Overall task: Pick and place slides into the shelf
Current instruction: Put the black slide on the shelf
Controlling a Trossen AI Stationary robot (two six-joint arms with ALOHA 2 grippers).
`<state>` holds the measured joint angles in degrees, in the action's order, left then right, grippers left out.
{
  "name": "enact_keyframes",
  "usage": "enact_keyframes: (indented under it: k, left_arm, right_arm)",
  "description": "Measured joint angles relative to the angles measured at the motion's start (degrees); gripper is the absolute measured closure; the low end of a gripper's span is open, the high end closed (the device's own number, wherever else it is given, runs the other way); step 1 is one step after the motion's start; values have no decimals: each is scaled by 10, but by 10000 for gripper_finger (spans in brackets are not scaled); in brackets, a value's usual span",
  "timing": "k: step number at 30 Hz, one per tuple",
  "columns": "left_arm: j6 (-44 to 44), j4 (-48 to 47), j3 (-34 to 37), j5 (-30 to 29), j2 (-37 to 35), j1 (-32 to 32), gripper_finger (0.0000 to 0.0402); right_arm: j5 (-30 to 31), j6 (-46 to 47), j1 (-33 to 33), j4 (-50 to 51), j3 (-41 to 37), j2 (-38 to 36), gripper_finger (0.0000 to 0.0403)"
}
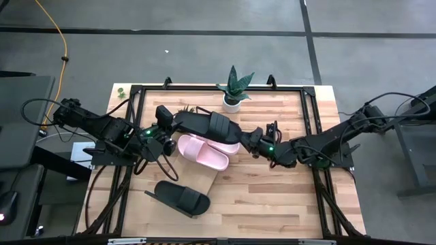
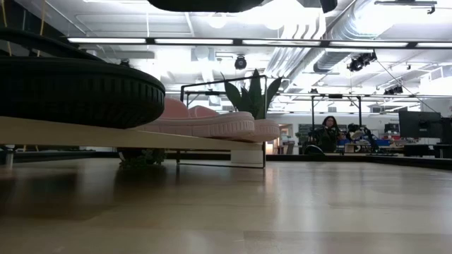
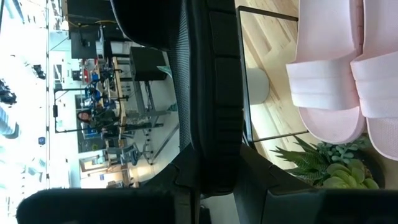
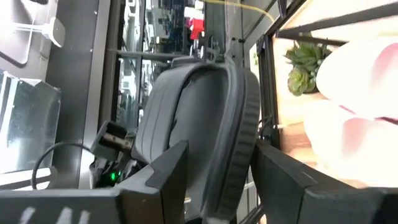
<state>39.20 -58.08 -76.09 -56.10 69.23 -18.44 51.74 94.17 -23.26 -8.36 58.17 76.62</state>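
Observation:
My left gripper carries one black slide [image 1: 208, 124], above the table's middle. My left gripper [image 1: 167, 133] is shut on its left end and my right gripper [image 1: 257, 139] is still part open around its right end. Just under it, two pale pink slides [image 1: 204, 151] lie side by side, soles down, on the light-wood shelf board [image 2: 106, 135]. The second black slide [image 1: 180, 197] lies sole down nearer the table's near edge; in the low view the black slide [image 2: 70, 92] rests on that board's near part. The carried slide shows as a dark shape [image 2: 205, 3] overhead. My left gripper [image 3: 217, 183] pinches the carried black slide by its left end [image 3: 214, 149], one finger [image 3: 186, 186] on each face. The fingers come level from the table's left, along the slide. The slide is lifted clear, roughly level, above the pink slides [image 3: 329, 81]. My right gripper [image 4: 217, 180] has the same slide's right end [image 4: 217, 155] between the two fingers [image 4: 171, 168], not yet closed on it. They reach in level from the table's right, along its length. That end hangs clear of the table, with the pink slides [image 4: 354, 106] beside and below it.
A potted spiky plant [image 1: 233, 92] stands at the table's far edge behind the slides. A small succulent [image 1: 121, 90] sits at the far left corner. Black metal frame bars [image 1: 315, 122] run along the table's sides. Bare wood [image 1: 272, 197] lies near right. A person [image 2: 326, 134] sits far off.

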Motion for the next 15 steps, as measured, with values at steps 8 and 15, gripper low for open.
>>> enact_keyframes:
  k: [8,15]
  left_arm:
    - [0,0,0,0,0,0,349]
    - [0,0,0,2,0,0,344]
  right_arm:
    - [-6,-1,12,7,0,0,245]
    - [-14,-1,12,14,0,0,270]
